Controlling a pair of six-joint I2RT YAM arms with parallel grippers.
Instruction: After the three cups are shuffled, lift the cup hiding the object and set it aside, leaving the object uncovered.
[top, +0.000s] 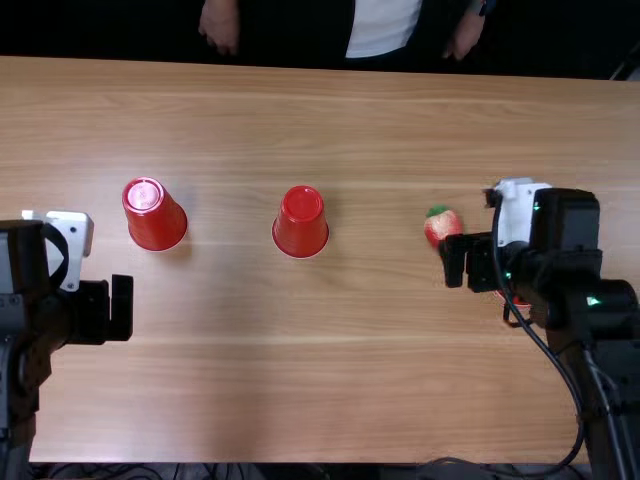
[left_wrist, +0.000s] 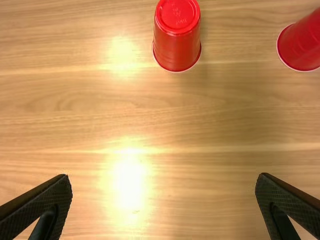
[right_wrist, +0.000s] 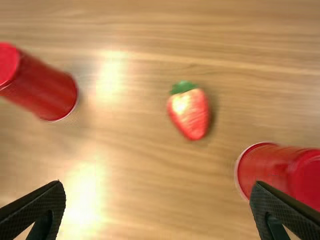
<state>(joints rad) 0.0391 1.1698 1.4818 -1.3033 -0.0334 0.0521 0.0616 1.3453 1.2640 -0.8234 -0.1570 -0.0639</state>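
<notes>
I am two black arms built of blocky links. My left arm (top: 30, 300) wears a left white housing (top: 65, 232) at the wrist, and my right arm (top: 570, 270) a right white housing (top: 518, 195). Small green lights (top: 593, 300) glow on the right arm, and a black cable (top: 548, 350) loops along its near side. The fingers (left_wrist: 45, 205) of my left gripper (left_wrist: 161, 176) and my right gripper (right_wrist: 156, 183) are flat black wedges with a fine diamond-hatched surface.

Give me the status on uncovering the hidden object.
Done: the red toy strawberry lies uncovered on the light wooden table, and its red plastic cup sits aside, close to the open right gripper. In hand: nothing; the left gripper is open too. Left: seemingly nothing; the left red cup and middle red cup stand upside down.
</notes>
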